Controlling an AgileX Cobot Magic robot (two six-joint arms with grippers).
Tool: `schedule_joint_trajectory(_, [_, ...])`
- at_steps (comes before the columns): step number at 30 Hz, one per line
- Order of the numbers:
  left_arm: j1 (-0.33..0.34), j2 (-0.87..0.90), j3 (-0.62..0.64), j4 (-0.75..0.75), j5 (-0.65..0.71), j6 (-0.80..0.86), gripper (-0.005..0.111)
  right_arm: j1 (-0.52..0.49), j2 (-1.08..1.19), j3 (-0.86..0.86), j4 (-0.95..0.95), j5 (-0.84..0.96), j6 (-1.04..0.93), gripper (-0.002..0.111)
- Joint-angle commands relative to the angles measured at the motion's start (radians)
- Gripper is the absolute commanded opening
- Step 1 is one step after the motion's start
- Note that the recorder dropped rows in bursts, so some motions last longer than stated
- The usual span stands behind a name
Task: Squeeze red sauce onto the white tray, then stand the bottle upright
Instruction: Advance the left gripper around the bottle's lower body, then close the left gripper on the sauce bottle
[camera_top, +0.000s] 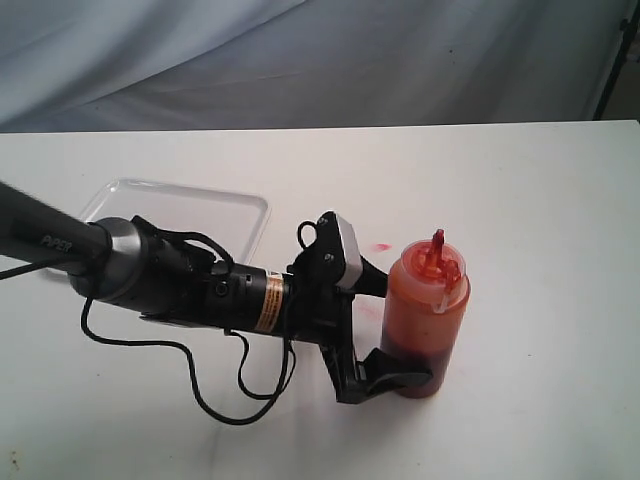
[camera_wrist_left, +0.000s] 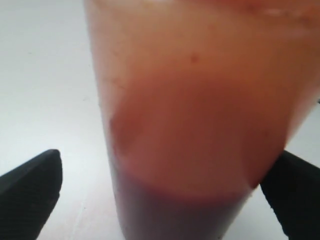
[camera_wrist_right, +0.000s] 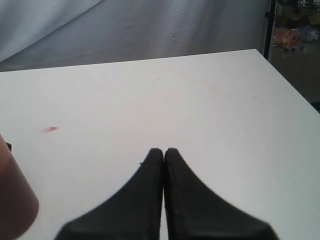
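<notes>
The bottle (camera_top: 428, 310) stands upright on the table, orange-red with dark sauce low inside and a red nozzle on top. My left gripper (camera_top: 395, 332) is open around its lower part. In the left wrist view the bottle (camera_wrist_left: 200, 100) fills the space between the fingers, with a gap to one finger (camera_wrist_left: 35, 190). The white tray (camera_top: 240, 205) lies behind the left arm, and no sauce shows on the part I can see. A small blob of red sauce (camera_top: 381, 246) lies on the table beside the bottle. My right gripper (camera_wrist_right: 164, 150) is shut on nothing, away from the bottle (camera_wrist_right: 14, 200).
The left arm and its looping black cable (camera_top: 215, 395) lie across the table in front of the tray. A faint pink smear (camera_top: 365, 308) marks the table by the gripper. The table's far edge meets a grey cloth backdrop (camera_top: 300, 60).
</notes>
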Motion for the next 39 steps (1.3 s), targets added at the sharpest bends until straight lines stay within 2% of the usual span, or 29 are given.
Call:
schedule_joint_trajectory(1, [-0.006,0.003,-0.007,0.031,0.0,-0.035,0.104,-0.002,-0.001,0.003,0.002,-0.005,0.002,0.0])
schedule_joint_trajectory(16, [-0.006,0.003,-0.038,0.066,0.019,-0.068,0.104,-0.002,-0.001,0.003,0.002,-0.005,0.002,0.0])
schedule_joint_trajectory(24, [-0.006,0.006,-0.038,0.138,0.042,-0.118,0.104,-0.002,-0.001,0.003,0.002,-0.005,0.002,0.0])
schedule_joint_trajectory(27, [-0.006,0.017,-0.069,0.18,0.057,-0.164,0.104,-0.002,-0.001,0.003,0.002,-0.005,0.002,0.0])
schedule_joint_trajectory(33, [-0.006,0.089,-0.179,0.332,0.07,-0.368,0.104,-0.002,-0.001,0.003,0.002,-0.005,0.002,0.0])
schedule_joint_trajectory(39, [-0.006,0.105,-0.206,0.345,0.069,-0.37,0.104,-0.002,-0.001,0.003,0.002,-0.005,0.002,0.0])
